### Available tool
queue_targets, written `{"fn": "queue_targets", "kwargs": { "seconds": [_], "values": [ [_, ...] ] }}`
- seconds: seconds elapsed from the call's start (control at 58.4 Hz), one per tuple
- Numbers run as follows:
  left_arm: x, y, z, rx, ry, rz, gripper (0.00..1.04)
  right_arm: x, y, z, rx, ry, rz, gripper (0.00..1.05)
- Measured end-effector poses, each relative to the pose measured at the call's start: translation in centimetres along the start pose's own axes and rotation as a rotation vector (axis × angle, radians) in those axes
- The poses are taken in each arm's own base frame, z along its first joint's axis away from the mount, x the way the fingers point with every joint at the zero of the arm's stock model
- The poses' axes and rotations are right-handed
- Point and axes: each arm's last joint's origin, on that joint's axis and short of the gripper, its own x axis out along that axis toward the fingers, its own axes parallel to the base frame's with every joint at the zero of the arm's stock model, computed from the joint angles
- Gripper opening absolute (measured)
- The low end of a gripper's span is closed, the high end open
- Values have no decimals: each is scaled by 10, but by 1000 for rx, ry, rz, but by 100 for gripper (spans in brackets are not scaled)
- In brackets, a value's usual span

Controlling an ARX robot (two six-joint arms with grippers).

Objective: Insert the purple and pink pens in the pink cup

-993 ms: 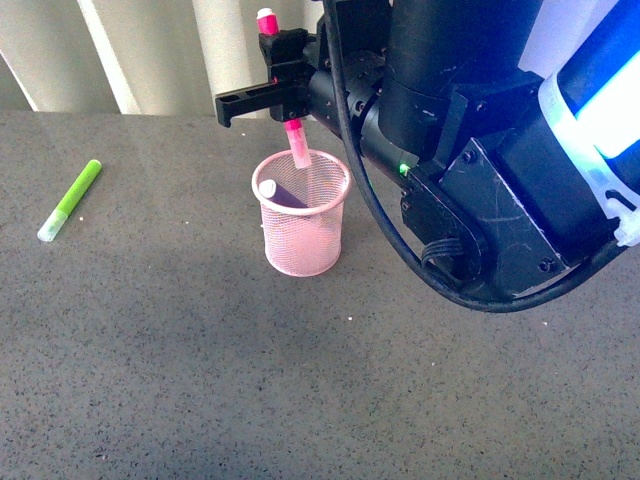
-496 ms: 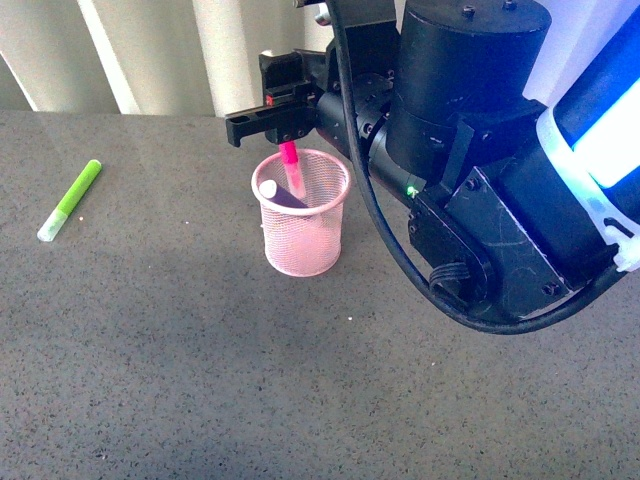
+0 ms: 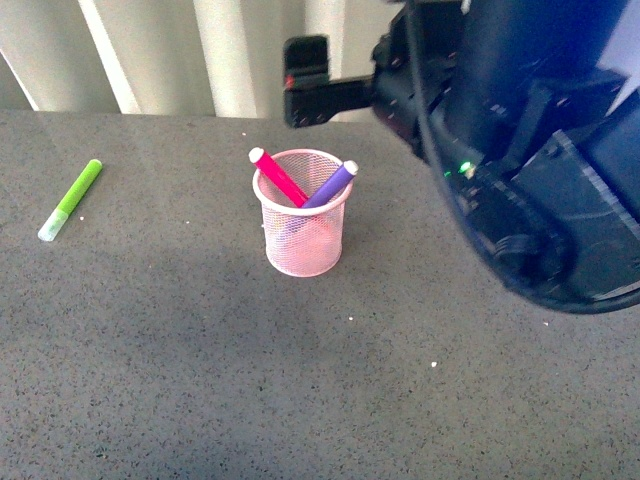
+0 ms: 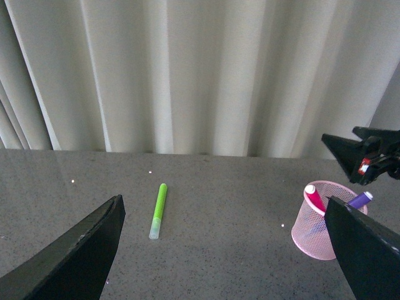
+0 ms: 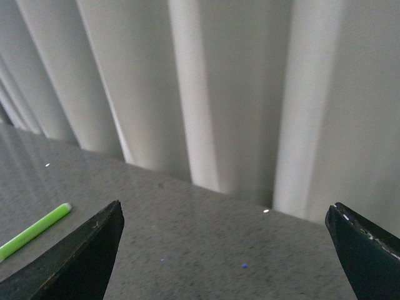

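Right tool (image 3: 306,82), front view: raised above and behind the pink cup (image 3: 302,240), dark fingers pointing left, nothing held between them; their spread is hard to judge from this angle. The cup stands upright on the grey speckled bench (image 3: 200,350). Both task pens stand inside it, crossed. The pink pen (image 3: 278,177) leans to the left with its pale cap above the rim; the purple pen (image 3: 330,185) leans to the right, its cap likewise above the rim. A lime-green marker (image 3: 70,200) lies flat on the bench, well apart to the left of the cup. Pale vertical curtains (image 3: 150,50) close the background.

Left wrist view: the left tool (image 4: 225,250) is spread wide and empty, its two dark fingers framing the bench. The green marker (image 4: 158,210) lies between them, further off; the cup (image 4: 324,219) with both pens sits near one finger, and the right tool (image 4: 362,156) hangs above it.

Right wrist view: the right tool (image 5: 225,244) is spread wide and empty, facing the curtains (image 5: 206,94); one end of the green marker (image 5: 34,230) shows at the edge.
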Motion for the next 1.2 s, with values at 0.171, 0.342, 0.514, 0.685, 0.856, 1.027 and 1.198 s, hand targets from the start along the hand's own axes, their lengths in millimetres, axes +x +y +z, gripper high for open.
{"fn": "queue_targets", "kwargs": {
  "seconds": [0.171,0.342,0.514,0.685,0.856,1.027,1.198],
  "values": [
    [0,0,0,0,0,0,98,-41,-48,60,-50,-79,-188,98],
    [0,0,0,0,0,0,98,-104,-72,100,-40,-66,-242,98],
    [0,0,0,0,0,0,98,-180,-63,126,-31,-90,-160,98],
    [0,0,0,0,0,0,98,-231,-65,134,48,-115,-158,98],
    [0,0,0,0,0,0,98,-253,-67,122,43,-37,-399,85],
    [0,0,0,0,-1,-1,98,-269,-47,106,-65,3,-484,46],
    [0,0,0,0,-1,0,98,-283,-41,99,-78,7,-487,12]
  ]
}}
